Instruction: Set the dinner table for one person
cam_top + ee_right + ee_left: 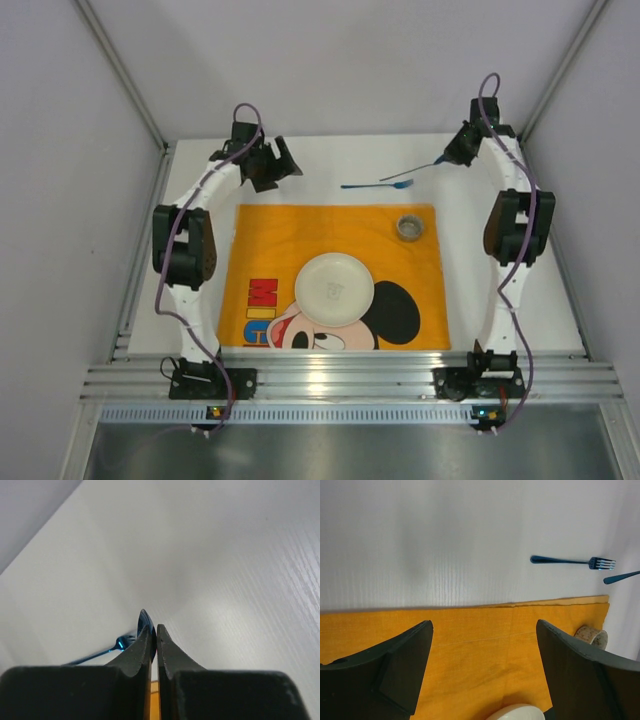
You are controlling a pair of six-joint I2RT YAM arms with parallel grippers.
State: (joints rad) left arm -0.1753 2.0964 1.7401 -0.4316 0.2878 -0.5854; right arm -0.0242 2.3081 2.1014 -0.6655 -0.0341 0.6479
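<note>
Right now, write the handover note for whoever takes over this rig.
Left end effector: open, empty, above the mat's far edge.
Right end effector: shut on a blue spoon, far right of the table.
The plate sits mid-mat; cup on the mat's far right corner; fork lies on bare table beyond the mat.
Done: mat, plate, cup.
Left: spoon and fork go beside the plate, probably.

Top external: high at the near edge, looking down on the whole dinner table (340, 155). Left wrist: low, facing across placemat (470, 630) to fork (560, 560), both also seen overhead. Right wrist: very close above it
</note>
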